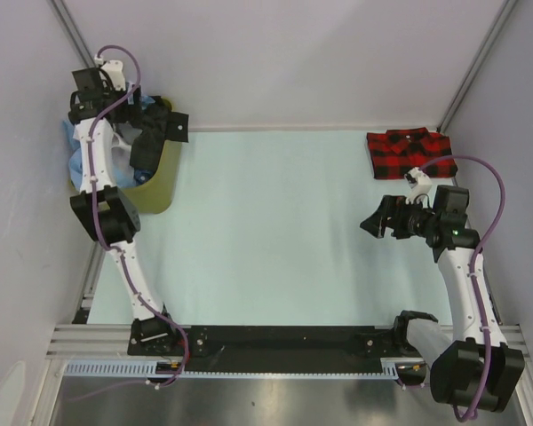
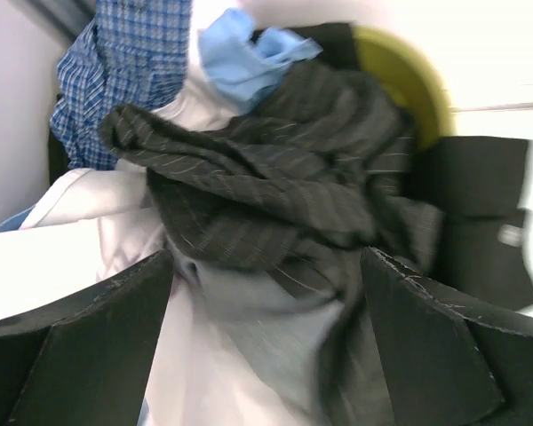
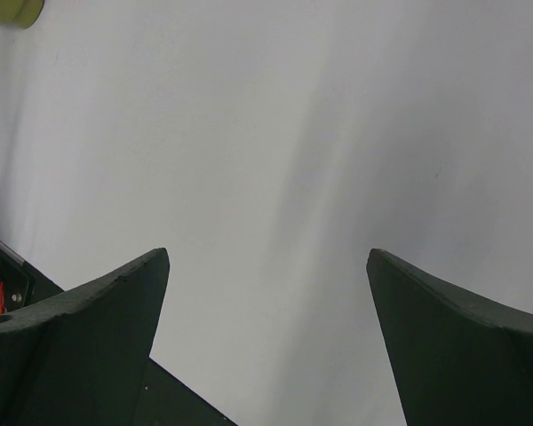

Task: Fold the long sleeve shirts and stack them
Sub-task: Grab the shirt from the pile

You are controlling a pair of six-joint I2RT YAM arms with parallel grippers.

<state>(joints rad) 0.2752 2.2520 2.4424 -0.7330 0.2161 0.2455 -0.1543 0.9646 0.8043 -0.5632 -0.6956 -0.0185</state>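
The dark charcoal pinstriped shirt [image 2: 284,177] lies crumpled on top of a pile in a yellow-green basket [image 2: 409,80] at the far left [image 1: 164,182]. My left gripper [image 2: 266,311] is open just above it. The shirt's grey inner side sits between the spread fingers [image 2: 89,337]. In the top view the left gripper [image 1: 127,114] hangs over the basket. A blue plaid shirt [image 2: 133,62], a light blue one [image 2: 249,53] and a white one [image 2: 80,231] lie under the dark shirt. The red-and-black plaid shirt [image 1: 410,153] lies folded at the far right. My right gripper [image 1: 377,220] is open and empty over the table, also seen in the right wrist view [image 3: 266,266].
A black piece [image 2: 480,213] hangs at the basket's right side. Grey walls close in the left and right sides. The pale green table [image 1: 266,231] lies between the basket and the folded plaid shirt. The basket's corner shows in the right wrist view [image 3: 9,9].
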